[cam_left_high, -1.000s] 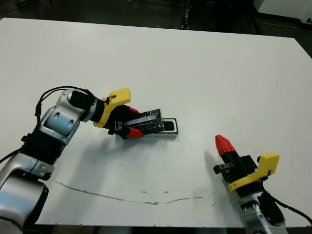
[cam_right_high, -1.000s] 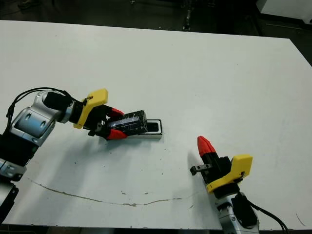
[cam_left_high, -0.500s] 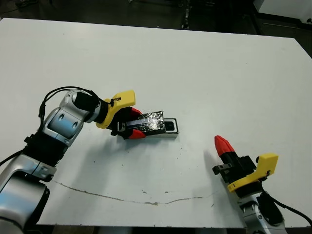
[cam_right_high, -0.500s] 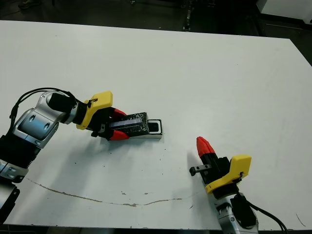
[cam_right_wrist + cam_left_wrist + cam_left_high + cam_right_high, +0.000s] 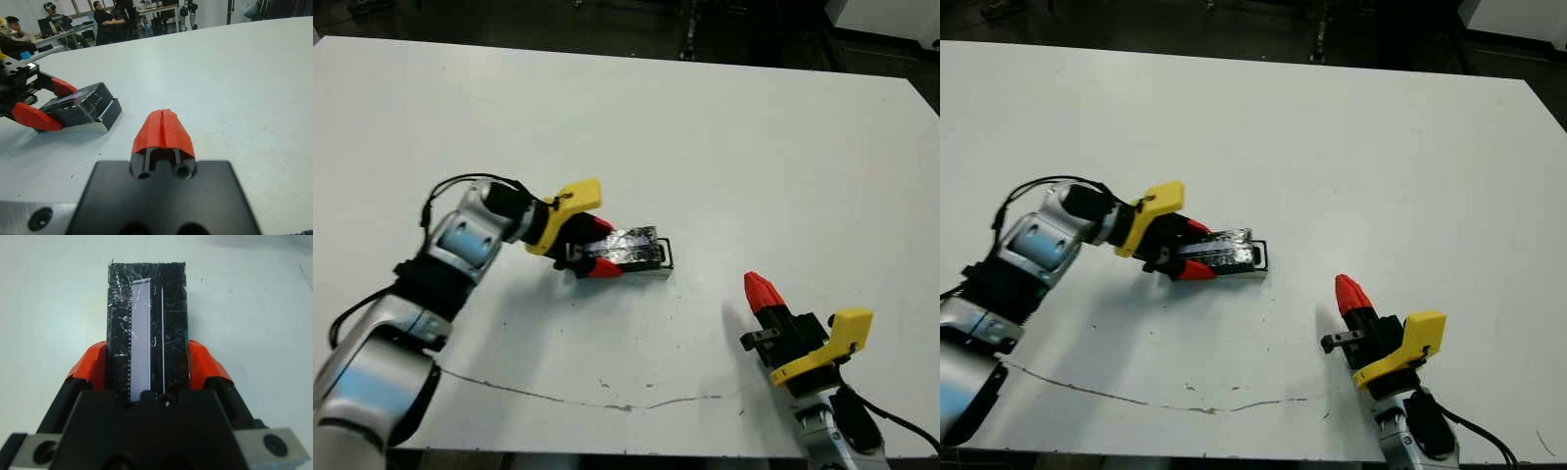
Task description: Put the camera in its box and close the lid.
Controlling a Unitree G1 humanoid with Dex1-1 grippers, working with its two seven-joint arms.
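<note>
closing step in hand, judging by the layout: left gripper (image 5: pixel 597 257) clamping the lid (image 5: pixel 628 245) by its two long edges, red fingertips (image 5: pixel 92 366) pressing either side, and lowering it over the box (image 5: pixel 658 264) — lid covering most of the tray, only the right-hand end and pale lower side of the box showing past it. camera not visible anywhere on the table (image 5: pixel 754 147); presumably lying inside the box under the lid, though hidden. next move probably calling for squaring the lid with the tray's outline, pressing it down flat, then releasing. plenty of bare table lying all around the box, near edge and far edge both well apart from it. further right, right gripper (image 5: pixel 762 291) resting idle with its tips pinched together on nothing — well apart from the box and out of the way.
</note>
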